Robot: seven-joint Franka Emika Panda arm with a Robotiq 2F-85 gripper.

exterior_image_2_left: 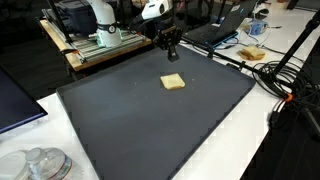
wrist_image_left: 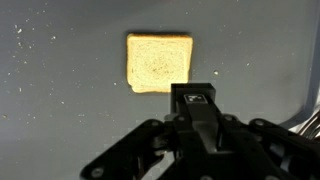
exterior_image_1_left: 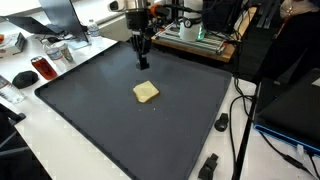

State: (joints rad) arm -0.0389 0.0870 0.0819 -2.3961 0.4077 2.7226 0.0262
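Observation:
A square slice of toast [exterior_image_1_left: 146, 92] [exterior_image_2_left: 173, 82] lies flat on the dark grey mat [exterior_image_1_left: 90, 115] [exterior_image_2_left: 130, 125], toward its far side in both exterior views. My gripper [exterior_image_1_left: 143, 60] [exterior_image_2_left: 172, 55] hangs above the mat just beyond the toast, pointing down, and does not touch it. In the wrist view the toast [wrist_image_left: 159, 62] sits ahead and slightly left of the gripper [wrist_image_left: 195, 95], whose fingers are closed around a small black object. The gripper is shut on the object, and I see it held there.
A red can [exterior_image_1_left: 40, 68] and a black mouse [exterior_image_1_left: 22, 77] sit beside the mat's edge. Cables and small black parts [exterior_image_1_left: 221, 123] lie along the opposite edge. A wooden platform [exterior_image_2_left: 100, 50], a laptop [exterior_image_2_left: 225, 30] and a clear container [exterior_image_2_left: 40, 165] surround the mat.

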